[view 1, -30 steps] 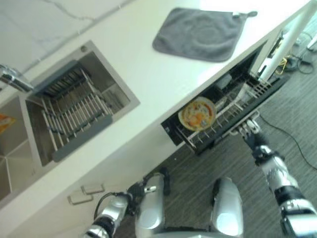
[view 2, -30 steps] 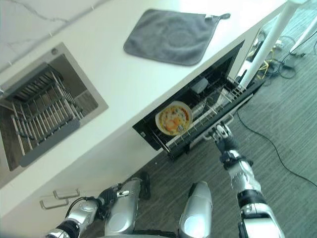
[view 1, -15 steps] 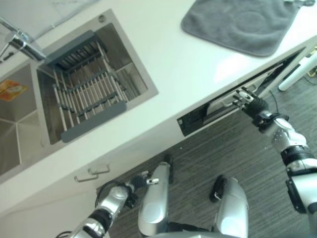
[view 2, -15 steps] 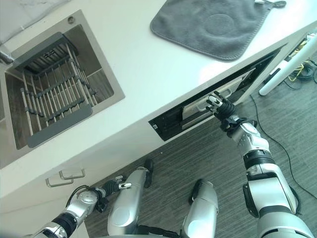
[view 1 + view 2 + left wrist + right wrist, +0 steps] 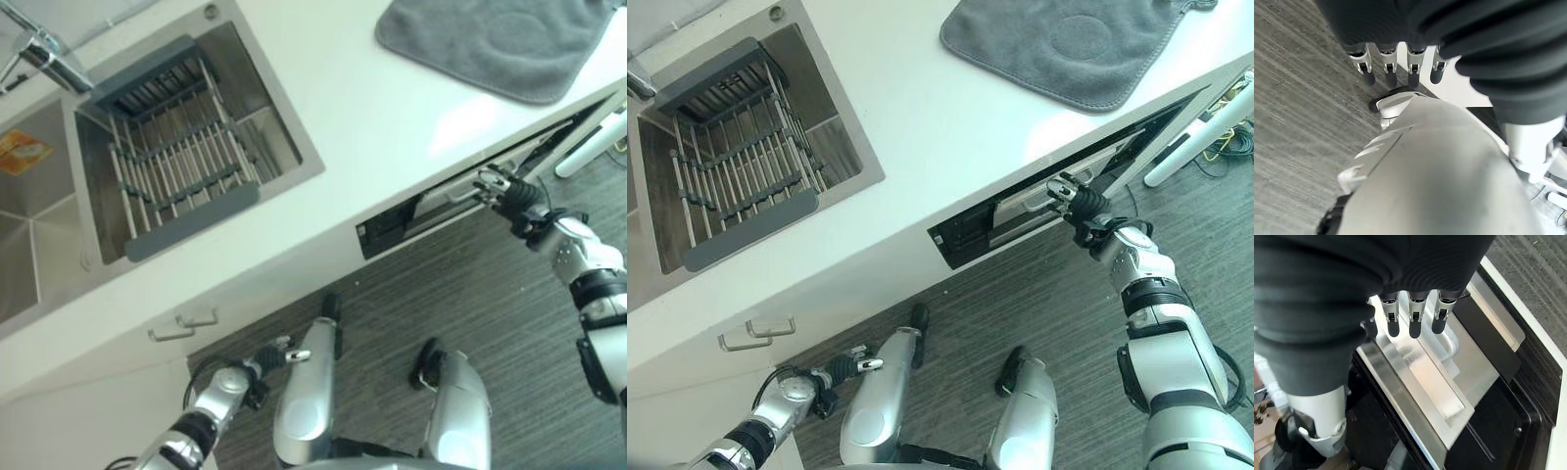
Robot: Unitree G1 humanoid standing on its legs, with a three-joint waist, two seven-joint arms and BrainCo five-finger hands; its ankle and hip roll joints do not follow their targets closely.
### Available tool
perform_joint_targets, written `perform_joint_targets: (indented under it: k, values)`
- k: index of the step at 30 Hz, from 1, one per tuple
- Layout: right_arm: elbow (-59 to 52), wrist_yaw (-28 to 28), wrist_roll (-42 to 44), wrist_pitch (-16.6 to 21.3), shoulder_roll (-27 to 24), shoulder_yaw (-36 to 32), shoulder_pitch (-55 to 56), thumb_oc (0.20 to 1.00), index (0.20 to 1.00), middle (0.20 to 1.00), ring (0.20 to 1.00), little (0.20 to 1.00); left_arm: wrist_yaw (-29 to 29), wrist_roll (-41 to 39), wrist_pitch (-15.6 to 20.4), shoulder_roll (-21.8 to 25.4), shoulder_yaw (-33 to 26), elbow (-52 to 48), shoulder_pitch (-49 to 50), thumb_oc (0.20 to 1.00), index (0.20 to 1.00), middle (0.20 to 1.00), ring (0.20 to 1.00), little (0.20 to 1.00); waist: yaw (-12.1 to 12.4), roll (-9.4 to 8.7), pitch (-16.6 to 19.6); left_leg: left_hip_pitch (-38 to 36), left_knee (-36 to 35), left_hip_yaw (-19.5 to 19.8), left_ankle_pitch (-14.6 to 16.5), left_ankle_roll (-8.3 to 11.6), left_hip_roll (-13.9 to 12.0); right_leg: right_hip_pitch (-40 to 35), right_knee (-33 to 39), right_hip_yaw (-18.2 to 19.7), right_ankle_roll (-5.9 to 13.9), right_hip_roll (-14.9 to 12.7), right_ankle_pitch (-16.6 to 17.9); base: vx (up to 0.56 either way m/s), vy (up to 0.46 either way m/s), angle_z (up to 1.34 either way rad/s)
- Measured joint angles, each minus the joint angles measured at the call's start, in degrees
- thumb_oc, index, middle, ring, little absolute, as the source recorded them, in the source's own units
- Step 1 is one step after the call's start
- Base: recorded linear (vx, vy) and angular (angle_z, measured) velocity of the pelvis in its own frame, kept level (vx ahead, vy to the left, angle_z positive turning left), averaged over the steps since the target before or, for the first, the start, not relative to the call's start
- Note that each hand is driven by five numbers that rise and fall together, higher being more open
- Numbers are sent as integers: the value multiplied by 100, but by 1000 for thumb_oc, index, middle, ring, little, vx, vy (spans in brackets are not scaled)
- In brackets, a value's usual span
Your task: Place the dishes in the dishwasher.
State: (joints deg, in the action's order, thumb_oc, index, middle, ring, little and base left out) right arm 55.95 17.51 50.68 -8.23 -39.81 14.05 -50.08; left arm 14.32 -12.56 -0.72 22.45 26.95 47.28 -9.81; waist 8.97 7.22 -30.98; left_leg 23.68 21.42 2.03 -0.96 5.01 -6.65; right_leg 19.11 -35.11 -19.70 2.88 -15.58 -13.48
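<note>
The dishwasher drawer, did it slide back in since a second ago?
Yes. The dishwasher drawer stuck out past the counter edge with the plate showing; now it sits almost fully under it, the right hand at its front.

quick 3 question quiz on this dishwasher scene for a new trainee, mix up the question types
1. True or false: the right hand is at the front of the dishwasher drawer.
2. Where is the grey cloth? A in the sink, B on the counter, C on the floor.
3. Fill in: the dish rack sits in the ____.

Key: 1 true. 2 B. 3 sink. The left hand hangs beside the leg, holding nothing.
</note>
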Motion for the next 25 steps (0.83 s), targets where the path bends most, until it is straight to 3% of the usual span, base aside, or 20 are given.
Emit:
perform_joint_targets:
  k: [2, 5, 8, 10, 13, 15, 16, 18, 22, 25]
  values:
    - [-5, -64, 11, 16, 228, -124, 66, 1000, 1000, 1000, 1000, 1000, 79, -142, -83, -42, -78, 136, 8, 1000, 1000, 1000, 1000, 1000, -8, -14, 4, -352, -698, -62, -341, 8, -78, -228, 529, -41, -3, 169, 272, -72, -22, -9]
    - [-41, -61, 5, 8, 669, -168, 322, 1000, 1000, 1000, 1000, 1000, 190, -551, -167, -200, -397, 498, 12, 1000, 1000, 1000, 1000, 1000, -22, -39, 15, -726, -1148, -118, -525, 42, -170, -586, 1015, -103, 46, 330, 486, -54, -64, -5]
    - [-404, 77, -435, 131, 1442, -323, 2009, 1000, 1000, 1000, 1000, 1000, 391, -657, -140, -285, -966, 529, 89, 1000, 1000, 1000, 1000, 1000, 29, -189, 67, -1308, -1854, -164, -761, 39, -226, -1171, 1638, -264, 174, 440, 666, -70, -103, 11]
    - [-230, 53, -680, 276, 1639, -363, 2616, 1000, 1000, 1000, 1000, 1000, 397, -658, -119, -343, -1078, 732, 82, 1000, 1000, 1000, 1000, 1000, -44, -241, 188, -1422, -2059, -270, -860, 77, -287, -1357, 2058, -278, 206, 536, 903, -60, -47, -11]
    - [-45, -21, -995, 325, 1649, -348, 3018, 1000, 1000, 1000, 1000, 1000, 403, -658, -131, -356, -1138, 859, 127, 1000, 1000, 1000, 1000, 1000, -246, -343, 345, -1507, -2196, -368, -865, 64, -245, -1564, 2597, -244, 276, 623, 1172, -46, -43, -13]
    - [-15, -81, -1205, 623, 1649, -403, 3377, 1000, 1000, 1000, 1000, 1000, 458, -656, -134, -395, -1182, 892, 178, 1000, 1000, 1000, 1000, 1000, -348, -399, 534, -1662, -2339, -446, -885, 38, -235, -1729, 2903, -179, 321, 636, 1307, -31, -75, -20]
    - [-18, -100, -1317, 928, 1725, -534, 3815, 1000, 1000, 1000, 1000, 1000, 518, -655, -78, -435, -1248, 869, 432, 1000, 1000, 1000, 1000, 1000, -388, -455, 840, -1884, -2488, -592, -864, 14, -206, -1944, 3213, -118, 361, 649, 1409, 9, -81, -27]
    - [34, -110, -1440, 1130, 1816, -644, 4194, 1000, 1000, 1000, 1000, 1000, 548, -654, -76, -467, -1357, 886, 678, 1000, 1000, 1000, 1000, 1000, -574, -510, 1123, -2104, -2638, -689, -855, 10, -203, -2148, 3431, -46, 382, 686, 1451, 8, -78, -28]
    - [123, -136, -1579, 1288, 1909, -671, 4813, 1000, 1000, 1000, 1000, 1000, 581, -591, -84, -487, -1343, 875, 773, 1000, 1000, 1000, 1000, 1000, -839, -539, 1626, -2232, -2638, -818, -775, 9, -243, -2256, 3579, 55, 373, 731, 1483, 2, -27, -16]
    - [289, -200, -1579, 1292, 1950, -830, 4967, 1000, 1000, 1000, 1000, 1000, 576, -504, -79, -536, -1336, 887, 802, 1000, 1000, 1000, 1000, 1000, -988, -505, 1774, -2457, -2658, -1043, -650, -26, -238, -2395, 3723, 277, 374, 729, 1563, 61, 3, -36]
